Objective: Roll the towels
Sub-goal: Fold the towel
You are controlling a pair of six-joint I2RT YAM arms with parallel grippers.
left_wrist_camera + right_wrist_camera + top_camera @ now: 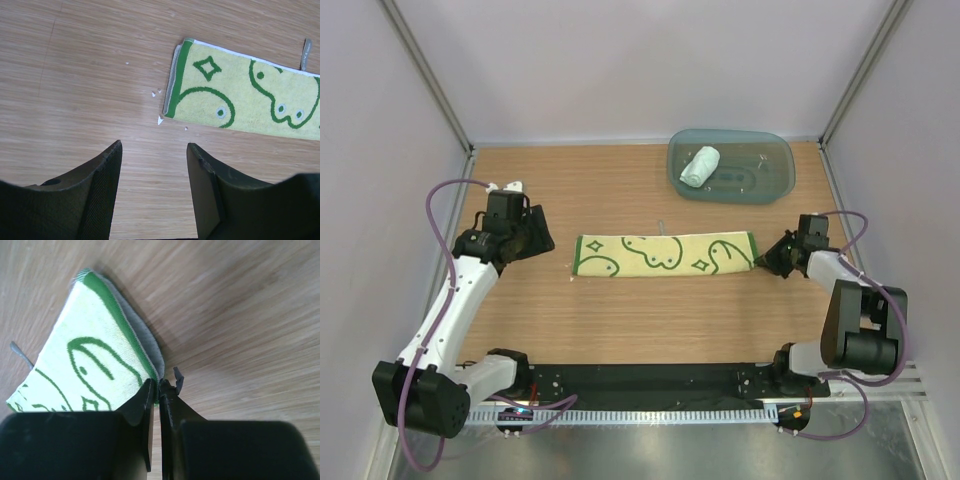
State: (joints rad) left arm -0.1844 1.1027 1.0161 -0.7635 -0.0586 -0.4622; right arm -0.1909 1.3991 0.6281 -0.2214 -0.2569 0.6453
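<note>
The yellow towel lay flat in the middle of the table, folded into a long strip parallel to the near edge, its green line drawings facing up. A thin grey loop stuck out from its far side. The right gripper sat low at the strip's right end. In the right wrist view its fingers were pressed almost together with the green border drawn in between the tips, so it was clamped on that end. The gripper body hid how many layers it had caught, and it also hid the cloth's near part.

The left gripper was just off the strip's left end, its fingers partly open over bare wood and touching nothing. A few tiny white flecks dotted the wood there. That view cut the strip off at its right edge.

The white towel lay rolled up inside the teal tray at the far right corner. It was too small for its texture to be made out.
</note>
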